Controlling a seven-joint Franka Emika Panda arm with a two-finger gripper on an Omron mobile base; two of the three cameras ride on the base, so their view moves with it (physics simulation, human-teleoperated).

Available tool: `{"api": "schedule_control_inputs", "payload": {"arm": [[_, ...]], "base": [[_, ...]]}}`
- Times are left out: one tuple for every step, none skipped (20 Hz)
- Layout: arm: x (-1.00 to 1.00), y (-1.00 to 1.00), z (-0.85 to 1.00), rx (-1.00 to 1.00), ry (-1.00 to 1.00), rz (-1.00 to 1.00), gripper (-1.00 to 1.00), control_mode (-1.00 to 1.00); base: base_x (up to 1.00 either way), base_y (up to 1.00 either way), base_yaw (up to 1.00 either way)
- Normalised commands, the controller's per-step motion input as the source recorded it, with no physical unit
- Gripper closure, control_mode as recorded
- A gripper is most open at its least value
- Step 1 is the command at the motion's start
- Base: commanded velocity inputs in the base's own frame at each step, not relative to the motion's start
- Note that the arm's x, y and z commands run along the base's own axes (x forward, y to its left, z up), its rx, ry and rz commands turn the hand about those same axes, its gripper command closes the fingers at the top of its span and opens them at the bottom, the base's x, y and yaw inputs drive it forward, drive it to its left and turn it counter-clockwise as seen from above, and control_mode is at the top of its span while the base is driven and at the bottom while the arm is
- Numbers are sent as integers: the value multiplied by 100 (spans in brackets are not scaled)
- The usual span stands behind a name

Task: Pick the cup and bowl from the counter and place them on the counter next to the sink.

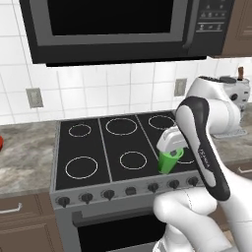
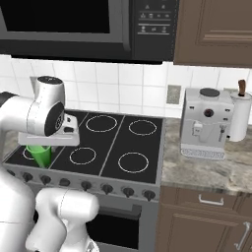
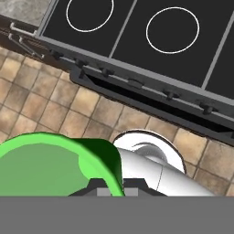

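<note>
My gripper (image 1: 170, 153) is shut on the green cup (image 1: 169, 162) and holds it in the air over the floor in front of the black stovetop (image 1: 118, 147). From the right base view the cup (image 2: 39, 155) hangs under the hand (image 2: 47, 140) in line with the stove's front left corner. In the hand view the cup's rim (image 3: 45, 167) sits against the fingertips (image 3: 98, 191). A red sliver, likely the bowl (image 1: 1, 142), shows at the left edge on the counter (image 1: 24, 157). The sink is out of view.
A microwave (image 1: 123, 29) hangs above the stove. On the right counter (image 2: 206, 172) stand a white coffee machine (image 2: 205, 123) and a paper towel roll (image 2: 239, 118). The oven front with knobs (image 3: 151, 84) and the brown tiled floor (image 3: 41, 100) lie below the hand.
</note>
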Motion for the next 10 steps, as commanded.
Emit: {"api": "schedule_control_inputs", "payload": {"arm": [[0,0,0,0,0,0,100,100],[0,0,0,0,0,0,100,100],[0,0,0,0,0,0,100,100],[0,0,0,0,0,0,100,100],[0,0,0,0,0,0,100,100],[0,0,0,0,0,0,100,100],[0,0,0,0,0,0,100,100],[0,0,0,0,0,0,100,100],[0,0,0,0,0,0,100,100],[0,0,0,0,0,0,100,100]], "base": [[-100,0,0],[-100,0,0],[-100,3,-1],[-100,4,-1],[-100,4,-2],[-100,0,0],[-100,0,0],[-76,0,0],[0,0,0],[14,0,6]]}}
